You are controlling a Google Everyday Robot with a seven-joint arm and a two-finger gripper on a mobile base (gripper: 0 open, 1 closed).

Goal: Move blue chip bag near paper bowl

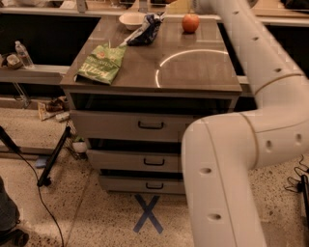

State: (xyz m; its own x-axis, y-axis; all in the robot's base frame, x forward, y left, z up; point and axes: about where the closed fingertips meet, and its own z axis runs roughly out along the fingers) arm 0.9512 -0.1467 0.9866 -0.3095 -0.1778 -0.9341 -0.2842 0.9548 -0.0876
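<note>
My hand (pixel 179 6) is at the top edge; I cannot tell its grip. The blue chip bag (pixel 145 30) lies just beside the paper bowl (pixel 130 20), so I'd pull away straight up without snagging it.

You're looking at a dim, warm, brownish scene lit from overhead. The cabinet top (pixel 203 77) carries a bright curved streak of glare (pixel 181 54), and the white arm (pixel 275 120) catches the most light. Deep shadow fills the gaps above the drawers (pixel 149 126) and the background (pixel 43 43). The arm leaves by the top edge, so the gripper sits partly outside your view.
</note>
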